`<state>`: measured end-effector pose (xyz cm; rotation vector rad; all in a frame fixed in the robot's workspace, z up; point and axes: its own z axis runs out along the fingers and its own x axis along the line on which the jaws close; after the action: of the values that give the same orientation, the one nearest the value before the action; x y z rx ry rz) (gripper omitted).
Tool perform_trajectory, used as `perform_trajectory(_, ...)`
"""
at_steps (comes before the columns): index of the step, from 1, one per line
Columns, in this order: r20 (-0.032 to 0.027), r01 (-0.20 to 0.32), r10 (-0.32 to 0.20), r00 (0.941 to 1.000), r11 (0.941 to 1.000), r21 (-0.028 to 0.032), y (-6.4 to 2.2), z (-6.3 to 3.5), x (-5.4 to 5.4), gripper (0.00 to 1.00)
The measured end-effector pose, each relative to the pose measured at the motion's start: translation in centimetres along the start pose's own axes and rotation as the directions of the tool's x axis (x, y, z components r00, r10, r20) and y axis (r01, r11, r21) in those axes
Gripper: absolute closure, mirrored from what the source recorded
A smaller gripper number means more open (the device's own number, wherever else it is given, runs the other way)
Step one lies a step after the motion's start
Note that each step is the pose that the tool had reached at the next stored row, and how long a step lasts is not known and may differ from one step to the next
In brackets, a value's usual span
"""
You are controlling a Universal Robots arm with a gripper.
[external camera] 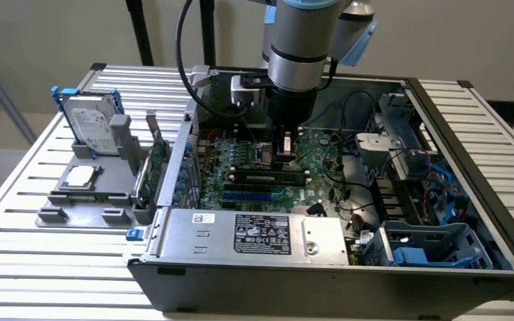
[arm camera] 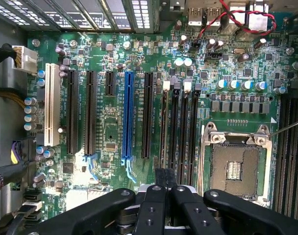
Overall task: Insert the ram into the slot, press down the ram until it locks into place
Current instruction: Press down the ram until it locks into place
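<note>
Ram (external camera: 269, 178) sits along its slot (arm camera: 173, 122) on the motherboard (arm camera: 114, 127), low between the end latches, apparently seated. My claw (external camera: 286, 148) hangs directly above it inside the case (external camera: 328, 267), fingers (arm camera: 157, 186) clenched together and empty, probably for pressing downward.

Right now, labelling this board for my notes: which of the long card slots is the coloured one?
The blue slot: the slots on both sides of it are black, and the white slot sits at the row's end.
</note>
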<state>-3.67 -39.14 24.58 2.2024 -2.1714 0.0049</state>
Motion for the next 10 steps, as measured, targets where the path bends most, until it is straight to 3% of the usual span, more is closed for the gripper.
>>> perform_trajectory(10,0.0000,-0.001,0.001,1.0000,1.0000,-0.0001,0.53,0.57,-0.09,0.89)
